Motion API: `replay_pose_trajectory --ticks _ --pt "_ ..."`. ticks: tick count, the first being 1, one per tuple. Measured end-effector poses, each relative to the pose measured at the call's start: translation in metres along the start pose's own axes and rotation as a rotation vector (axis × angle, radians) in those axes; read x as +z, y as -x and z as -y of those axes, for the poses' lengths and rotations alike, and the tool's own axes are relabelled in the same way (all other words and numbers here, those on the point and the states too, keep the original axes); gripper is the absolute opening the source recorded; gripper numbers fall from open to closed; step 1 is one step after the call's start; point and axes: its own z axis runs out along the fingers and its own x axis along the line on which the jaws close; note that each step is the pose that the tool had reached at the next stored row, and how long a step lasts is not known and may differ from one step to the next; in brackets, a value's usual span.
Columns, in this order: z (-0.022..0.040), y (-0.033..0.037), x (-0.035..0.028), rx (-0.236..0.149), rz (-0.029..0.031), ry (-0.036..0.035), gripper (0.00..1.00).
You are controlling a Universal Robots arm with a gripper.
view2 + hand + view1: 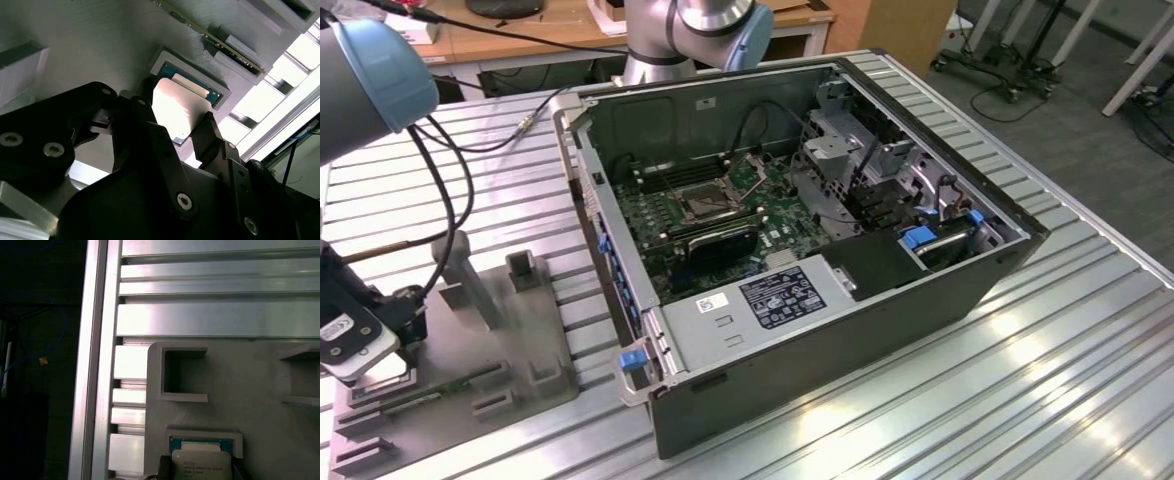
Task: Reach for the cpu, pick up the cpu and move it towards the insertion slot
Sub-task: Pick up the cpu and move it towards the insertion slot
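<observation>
The cpu (pixel 176 107), a thin square chip with a silvery-beige face, lies at a grey nest on the fixture plate. My gripper (pixel 177 119) straddles it, and the black fingers (pixel 210 135) stand against two opposite edges of the chip. In the first wrist view the cpu (pixel 201 465) sits between the fingertips of the gripper (pixel 199 471). The exterior view has the gripper (pixel 374 378) low over the fixture plate at its left. The insertion slot (pixel 706 206) is far off, on the motherboard inside the open computer case.
The open computer case (pixel 854 330) fills the middle of the slatted metal table (pixel 1067 360). The grey fixture plate (pixel 520 330) carries upright blocks (pixel 520 268) and a memory stick (pixel 434 390). A black cable (pixel 447 190) hangs by the arm. The table's edge (pixel 92 365) runs close to the nest.
</observation>
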Motion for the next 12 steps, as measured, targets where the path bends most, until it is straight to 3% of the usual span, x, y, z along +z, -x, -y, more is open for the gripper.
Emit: replay_pose_trajectory --ticks 12 --pt "-0.0008 -0.0001 -0.0209 0.000 0.0001 0.0000 0.54"
